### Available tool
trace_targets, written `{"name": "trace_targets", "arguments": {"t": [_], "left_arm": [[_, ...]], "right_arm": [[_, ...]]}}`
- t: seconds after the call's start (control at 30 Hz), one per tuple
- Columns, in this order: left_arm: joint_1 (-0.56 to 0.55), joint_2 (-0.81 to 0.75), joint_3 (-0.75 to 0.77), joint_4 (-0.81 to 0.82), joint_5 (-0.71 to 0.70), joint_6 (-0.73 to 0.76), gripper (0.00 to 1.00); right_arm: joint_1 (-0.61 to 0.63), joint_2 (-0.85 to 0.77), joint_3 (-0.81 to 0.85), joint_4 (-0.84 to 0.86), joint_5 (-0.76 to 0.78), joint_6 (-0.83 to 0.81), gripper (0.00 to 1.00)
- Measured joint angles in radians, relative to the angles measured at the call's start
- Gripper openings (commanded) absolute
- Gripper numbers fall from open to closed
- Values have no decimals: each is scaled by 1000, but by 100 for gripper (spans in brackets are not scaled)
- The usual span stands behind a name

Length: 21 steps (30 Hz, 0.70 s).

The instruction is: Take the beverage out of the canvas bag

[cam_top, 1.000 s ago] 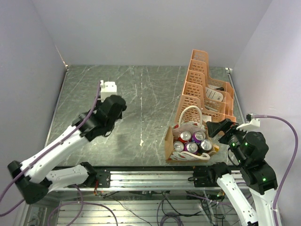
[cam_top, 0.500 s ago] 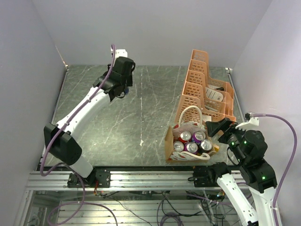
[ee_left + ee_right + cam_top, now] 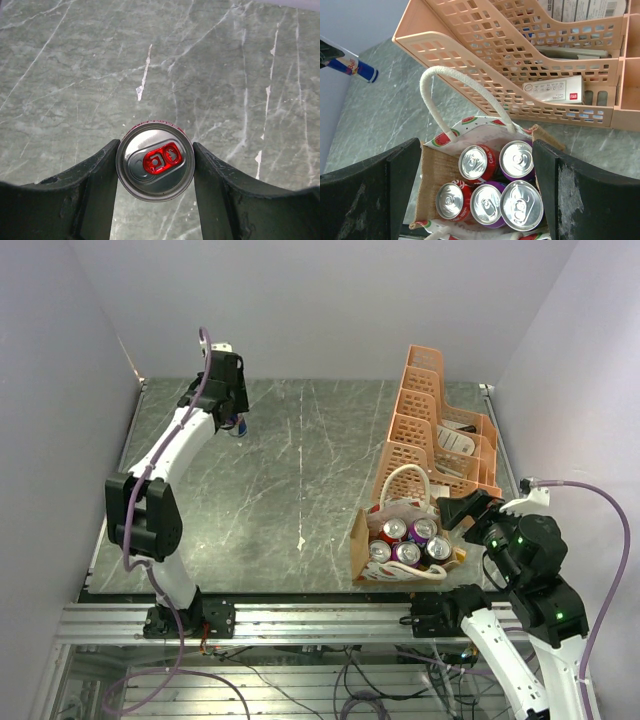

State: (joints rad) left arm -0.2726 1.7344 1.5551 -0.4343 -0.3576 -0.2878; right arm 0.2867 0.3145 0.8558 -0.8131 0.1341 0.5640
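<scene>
Currently gripping can (image 3: 155, 170) tilted well over in left gripper (image 3: 155, 150), over far-left table (image 3: 300, 440), well apart from canvas bag (image 3: 437, 167). Hovering right gripper (image 3: 477, 145), jaws spread and empty, directly above bag's five upright cans (image 3: 520, 197); judged nearer for next pick.

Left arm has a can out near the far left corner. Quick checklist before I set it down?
1. Left gripper clamped on the can: ok.
2. Table around the can bare in the left wrist view: ok.
3. Can's height above the table: still well clear of it.
4. Right gripper open, over the canvas bag: ok.
5. Bag emptied: not ok, five cans inside.
</scene>
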Motion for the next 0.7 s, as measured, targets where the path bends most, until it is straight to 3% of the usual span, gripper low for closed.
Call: {"name": "trace_targets", "arguments": {"t": [0.27,0.7], "left_arm": [[47,80,-7,56,96,35,7],[43,142,-47,101,93,98,7]], "right_arm": [[-1,7,0,0,1,0,93],[-2,8,0,0,-2,0,93]]}}
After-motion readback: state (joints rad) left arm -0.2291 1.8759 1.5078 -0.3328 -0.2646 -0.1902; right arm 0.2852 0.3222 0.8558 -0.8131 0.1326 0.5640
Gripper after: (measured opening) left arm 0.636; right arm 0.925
